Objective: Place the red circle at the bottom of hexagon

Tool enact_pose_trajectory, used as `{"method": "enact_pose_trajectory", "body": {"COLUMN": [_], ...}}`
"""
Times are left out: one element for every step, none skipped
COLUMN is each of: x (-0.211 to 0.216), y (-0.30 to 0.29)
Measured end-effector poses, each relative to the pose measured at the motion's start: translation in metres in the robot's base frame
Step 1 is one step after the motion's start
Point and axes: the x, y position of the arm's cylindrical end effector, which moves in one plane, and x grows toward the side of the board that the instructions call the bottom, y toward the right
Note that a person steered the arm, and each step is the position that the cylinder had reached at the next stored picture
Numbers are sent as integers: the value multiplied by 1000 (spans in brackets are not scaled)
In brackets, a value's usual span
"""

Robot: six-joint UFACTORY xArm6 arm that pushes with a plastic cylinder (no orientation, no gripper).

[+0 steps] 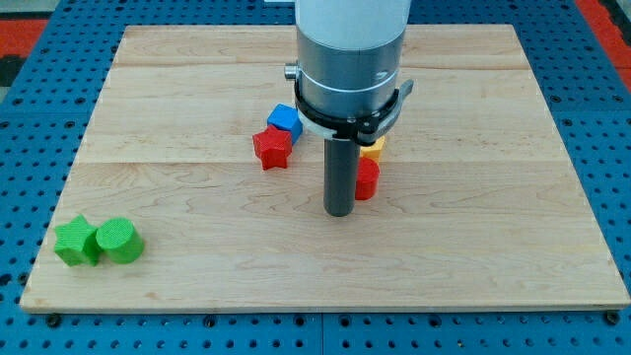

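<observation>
The red circle (368,179) lies near the board's middle, partly hidden behind my rod. My tip (340,211) rests on the board just left of and slightly below it, touching or nearly touching it. A yellow block (374,150), likely the hexagon, sits directly above the red circle, partly hidden by the arm. A red star (272,147) and a blue cube (285,121) lie to the left of the rod.
A green star-like block (75,243) and a green cylinder (119,241) sit together at the board's bottom left. The wooden board (493,247) ends in edges on all sides, with blue pegboard around it.
</observation>
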Motion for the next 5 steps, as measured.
{"method": "enact_pose_trajectory", "body": {"x": [-9,-9,10,9,-11], "y": [2,2,2,17,21]}}
